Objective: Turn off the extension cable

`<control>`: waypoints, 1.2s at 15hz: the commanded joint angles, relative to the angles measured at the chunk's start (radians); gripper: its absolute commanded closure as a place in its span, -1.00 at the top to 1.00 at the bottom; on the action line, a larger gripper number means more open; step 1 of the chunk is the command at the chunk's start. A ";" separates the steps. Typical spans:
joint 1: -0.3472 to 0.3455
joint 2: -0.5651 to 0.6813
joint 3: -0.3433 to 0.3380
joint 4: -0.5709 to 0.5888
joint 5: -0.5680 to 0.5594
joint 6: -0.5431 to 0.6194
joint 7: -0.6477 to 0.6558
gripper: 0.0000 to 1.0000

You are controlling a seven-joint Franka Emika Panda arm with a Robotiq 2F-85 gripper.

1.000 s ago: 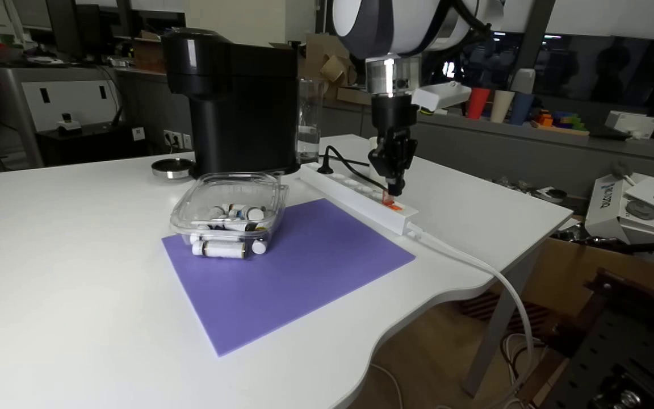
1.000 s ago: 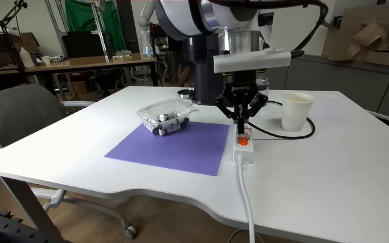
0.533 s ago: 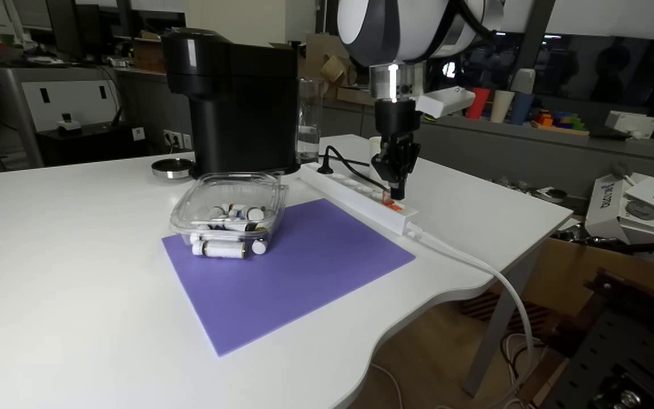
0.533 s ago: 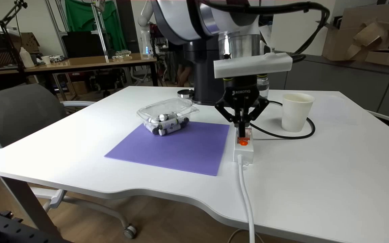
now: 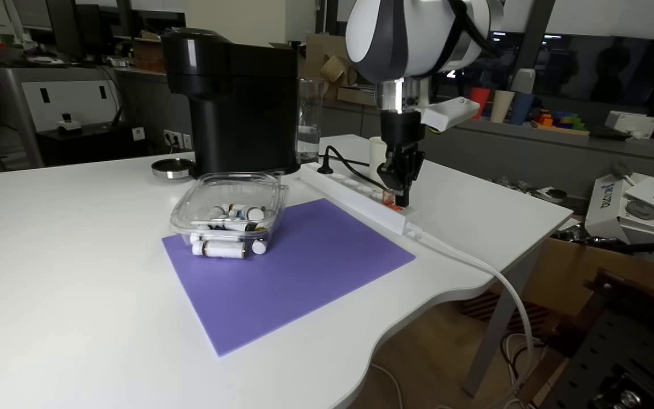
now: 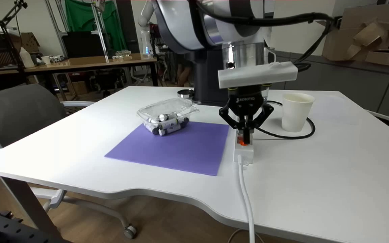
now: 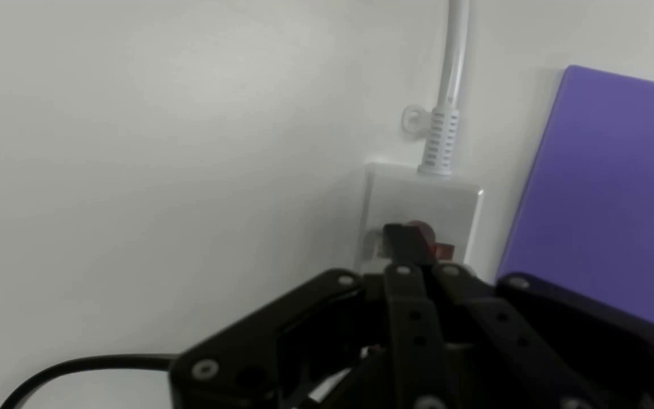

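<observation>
The extension cable (image 5: 355,200) is a long white strip on the table, with a thick white cord at its near end. It also shows in an exterior view (image 6: 243,155) and in the wrist view (image 7: 418,193). A black plug (image 5: 325,166) sits in its far end. Its red-orange switch (image 6: 242,142) is partly hidden behind my fingertips; a red part of it (image 7: 446,250) shows in the wrist view. My gripper (image 6: 246,139) points down with its fingers together and nothing seen between them. The fingertips are right at the switch; I cannot tell whether they press it.
A purple mat (image 5: 304,278) lies beside the strip, with a clear box (image 5: 230,216) of small vials on it. A black coffee machine (image 5: 242,113) stands behind. A white cup (image 6: 295,113) stands beside a looping black cord (image 6: 285,137).
My gripper has moved down and towards the cord end of the strip, from above the red cover part to the orange switch. The strip and other things have not moved.
</observation>
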 commanded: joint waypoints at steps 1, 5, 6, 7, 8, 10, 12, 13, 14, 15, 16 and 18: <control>-0.009 0.022 0.003 -0.001 -0.023 0.042 0.024 -1.00; -0.012 0.013 0.010 -0.010 -0.020 0.050 0.018 -1.00; -0.012 0.010 0.011 -0.012 -0.020 0.052 0.016 -1.00; -0.013 0.006 0.012 -0.016 -0.019 0.056 0.014 -1.00; -0.013 0.004 0.013 -0.018 -0.020 0.060 0.013 -1.00; -0.015 0.001 0.017 -0.023 -0.018 0.069 0.009 -1.00; -0.018 -0.005 0.023 -0.033 -0.015 0.078 0.002 -1.00; -0.020 -0.011 0.027 -0.040 -0.012 0.085 -0.003 -1.00; -0.021 -0.017 0.032 -0.049 -0.011 0.093 -0.007 -1.00; -0.024 -0.025 0.040 -0.058 -0.010 0.104 -0.013 -1.00; -0.024 -0.027 0.045 -0.064 -0.010 0.119 -0.013 -1.00; -0.029 -0.035 0.058 -0.077 -0.008 0.141 -0.019 -1.00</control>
